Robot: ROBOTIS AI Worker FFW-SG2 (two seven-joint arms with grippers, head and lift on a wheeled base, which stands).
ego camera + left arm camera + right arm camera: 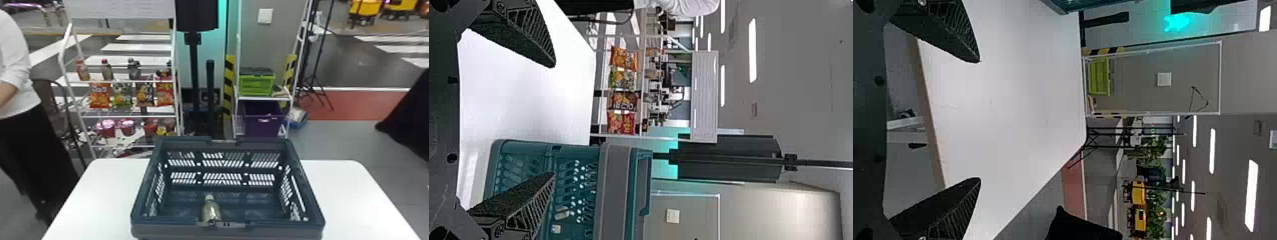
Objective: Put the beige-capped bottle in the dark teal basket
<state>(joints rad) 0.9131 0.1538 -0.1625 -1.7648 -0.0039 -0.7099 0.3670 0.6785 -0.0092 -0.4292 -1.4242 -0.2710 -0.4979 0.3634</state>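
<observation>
- Beige-capped bottle (211, 210) is resting inside the dark teal basket (178, 232), close to the near wall, its cap pointing away from the robot; that wall's rim is hiding the bottle's base, so whether it is standing or leaning cannot be told.
- Dark teal basket is sitting on the white table (344, 198), its open top facing upward.
- Left gripper (554, 120) is holding its two fingers wide apart, with nothing between them; in the left wrist view, one finger is overlapping the basket's outline.
- Right gripper (979, 120) is likewise spreading its fingers widely and gripping nothing; the tabletop is extending beyond them.
- Beyond the table, a white rack (127, 116) is displaying snack bags (100, 95), while a green crate (257, 85) is sitting above a purple bin (265, 124).
</observation>
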